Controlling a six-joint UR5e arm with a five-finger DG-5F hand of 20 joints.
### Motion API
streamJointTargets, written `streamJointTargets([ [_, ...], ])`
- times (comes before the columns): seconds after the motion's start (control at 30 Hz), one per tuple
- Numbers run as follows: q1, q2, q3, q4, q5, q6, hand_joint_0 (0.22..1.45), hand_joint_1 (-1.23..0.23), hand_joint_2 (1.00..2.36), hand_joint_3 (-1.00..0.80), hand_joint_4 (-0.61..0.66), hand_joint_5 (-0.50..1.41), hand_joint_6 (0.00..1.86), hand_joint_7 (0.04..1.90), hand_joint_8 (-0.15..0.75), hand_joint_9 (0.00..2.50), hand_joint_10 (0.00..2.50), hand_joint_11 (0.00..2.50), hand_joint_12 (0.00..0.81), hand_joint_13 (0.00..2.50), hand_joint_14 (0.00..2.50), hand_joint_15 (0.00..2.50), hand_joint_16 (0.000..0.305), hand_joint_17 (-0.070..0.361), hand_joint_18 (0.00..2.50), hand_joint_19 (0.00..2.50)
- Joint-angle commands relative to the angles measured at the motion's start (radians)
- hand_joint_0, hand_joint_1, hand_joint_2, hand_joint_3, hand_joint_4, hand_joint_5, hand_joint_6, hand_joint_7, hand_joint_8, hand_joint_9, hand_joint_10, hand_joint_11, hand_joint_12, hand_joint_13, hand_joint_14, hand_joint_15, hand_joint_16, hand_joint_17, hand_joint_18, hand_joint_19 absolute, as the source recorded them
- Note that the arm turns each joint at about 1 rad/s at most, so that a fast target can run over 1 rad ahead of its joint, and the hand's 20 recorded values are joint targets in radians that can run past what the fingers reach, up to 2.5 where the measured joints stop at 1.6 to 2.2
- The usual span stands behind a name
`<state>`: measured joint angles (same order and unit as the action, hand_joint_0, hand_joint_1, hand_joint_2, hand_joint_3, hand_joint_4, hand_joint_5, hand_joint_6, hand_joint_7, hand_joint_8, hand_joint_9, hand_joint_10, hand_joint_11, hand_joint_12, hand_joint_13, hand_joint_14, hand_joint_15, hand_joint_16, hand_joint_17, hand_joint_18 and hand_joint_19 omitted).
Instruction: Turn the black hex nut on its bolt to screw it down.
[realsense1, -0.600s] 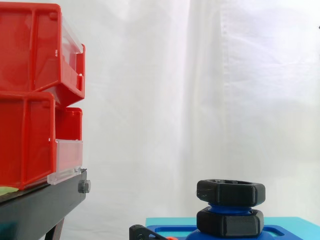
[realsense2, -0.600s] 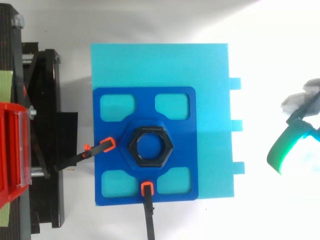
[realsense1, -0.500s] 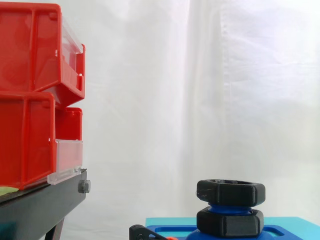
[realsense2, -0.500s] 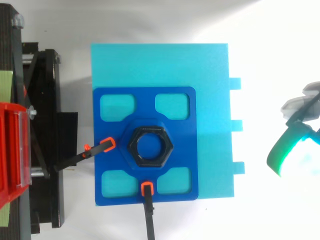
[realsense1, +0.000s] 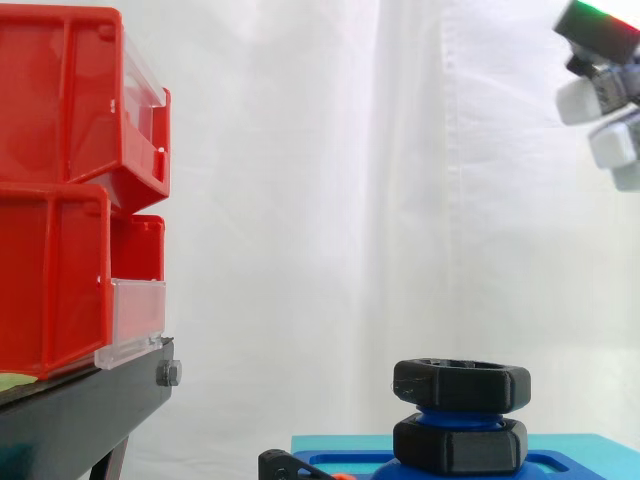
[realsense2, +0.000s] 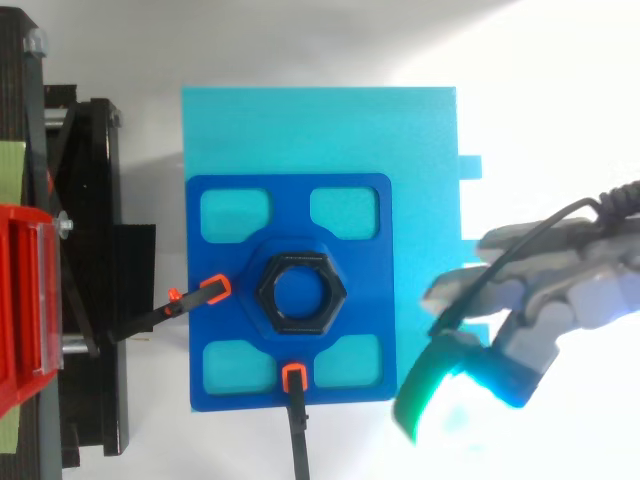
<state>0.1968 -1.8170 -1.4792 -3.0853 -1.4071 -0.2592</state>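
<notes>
My robot hand (realsense2: 562, 298) hangs loose and empty, well above the right edge of the cyan block (realsense2: 320, 130); the side view cuts most of it off. The black hex nut (realsense1: 461, 385) sits high on its blue bolt (realsense1: 452, 417), whose thread is mostly hidden.
</notes>
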Motion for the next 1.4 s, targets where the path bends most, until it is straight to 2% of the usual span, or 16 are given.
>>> streamJointTargets([
  [0.0, 0.001, -0.024, 0.042, -0.003, -0.006, -0.012, 0.52, -0.38, 1.0, -0.5, 0.14, -0.22, 0.5, 0.68, 0.25, 0.27, 0.0, 0.0, 0.332, 0.36, 0.0, 0.0, 0.043, 0.098, 0.19, 0.09],
  [0.2, 0.009, -0.022, 0.04, 0.043, -0.001, -0.046, 0.52, -0.4, 1.0, -0.5, 0.15, -0.21, 0.5, 0.69, 0.251, 0.27, 0.0, 0.0, 0.333, 0.36, 0.0, 0.0, 0.043, 0.097, 0.2, 0.1],
  [0.27, 0.01, -0.042, 0.042, 0.057, 0.002, -0.064, 0.52, -0.4, 1.0, -0.5, 0.15, -0.21, 0.5, 0.69, 0.252, 0.28, 0.0, 0.0, 0.333, 0.36, 0.0, 0.0, 0.043, 0.097, 0.2, 0.09],
  [0.3, 0.01, -0.065, 0.04, 0.06, 0.005, -0.08, 0.52, -0.4, 1.0, -0.5, 0.15, -0.21, 0.5, 0.69, 0.252, 0.28, 0.0, 0.0, 0.333, 0.36, 0.0, 0.0, 0.043, 0.097, 0.2, 0.09],
  [0.33, 0.01, -0.065, 0.04, 0.06, 0.005, -0.08, 0.52, -0.4, 1.0, -0.5, 0.15, -0.21, 0.5, 0.69, 0.252, 0.28, 0.0, 0.0, 0.332, 0.36, 0.0, 0.0, 0.043, 0.097, 0.2, 0.1],
  [0.47, 0.01, -0.128, 0.048, 0.079, -0.003, -0.087, 0.52, -0.41, 1.0, -0.5, 0.15, -0.21, 0.5, 0.69, 0.251, 0.28, 0.0, 0.0, 0.334, 0.36, 0.0, 0.0, 0.043, 0.098, 0.2, 0.08],
  [0.57, 0.006, -0.15, 0.057, 0.096, -0.007, -0.104, 0.52, -0.42, 1.0, -0.5, 0.15, -0.21, 0.5, 0.69, 0.249, 0.26, 0.0, 0.0, 0.338, 0.34, 0.0, 0.0, 0.044, 0.1, 0.18, 0.08],
  [0.67, 0.004, -0.153, 0.056, 0.103, -0.003, -0.126, 0.51, -0.42, 1.0, -0.5, 0.15, -0.21, 0.5, 0.69, 0.249, 0.25, 0.0, 0.0, 0.34, 0.33, 0.0, 0.0, 0.045, 0.101, 0.17, 0.09],
  [0.77, 0.0, -0.168, 0.056, 0.137, 0.017, -0.199, 0.51, -0.42, 1.0, -0.5, 0.15, -0.21, 0.5, 0.69, 0.249, 0.25, 0.0, 0.0, 0.341, 0.33, 0.0, 0.0, 0.045, 0.101, 0.17, 0.09],
  [0.97, -0.002, -0.17, 0.056, 0.174, 0.017, -0.318, 0.51, -0.42, 1.0, -0.5, 0.15, -0.21, 0.5, 0.7, 0.251, 0.25, 0.0, 0.0, 0.343, 0.32, 0.0, 0.0, 0.046, 0.102, 0.16, 0.09],
  [1.0, 0.0, -0.17, 0.056, 0.188, 0.022, -0.365, 0.51, -0.42, 1.0, -0.5, 0.15, -0.21, 0.5, 0.7, 0.252, 0.25, 0.0, 0.0, 0.343, 0.32, 0.0, 0.0, 0.046, 0.103, 0.16, 0.09],
  [1.03, 0.0, -0.17, 0.056, 0.188, 0.022, -0.365, 0.51, -0.42, 1.0, -0.5, 0.15, -0.21, 0.5, 0.7, 0.252, 0.25, 0.0, 0.0, 0.344, 0.32, 0.0, 0.0, 0.046, 0.103, 0.16, 0.09],
  [1.1, 0.0, -0.171, 0.056, 0.203, 0.031, -0.411, 0.51, -0.42, 1.0, -0.5, 0.15, -0.21, 0.5, 0.7, 0.253, 0.24, 0.0, 0.0, 0.344, 0.32, 0.0, 0.0, 0.046, 0.103, 0.16, 0.09],
  [1.13, 0.006, -0.17, 0.056, 0.223, 0.034, -0.482, 0.51, -0.42, 1.0, -0.5, 0.15, -0.21, 0.5, 0.7, 0.253, 0.24, 0.0, 0.0, 0.344, 0.31, 0.0, 0.0, 0.046, 0.103, 0.16, 0.09],
  [1.37, 0.013, -0.173, 0.056, 0.252, 0.034, -0.549, 0.51, -0.42, 1.0, -0.5, 0.15, -0.21, 0.5, 0.7, 0.252, 0.24, 0.0, 0.0, 0.345, 0.31, 0.0, 0.0, 0.046, 0.104, 0.16, 0.09],
])
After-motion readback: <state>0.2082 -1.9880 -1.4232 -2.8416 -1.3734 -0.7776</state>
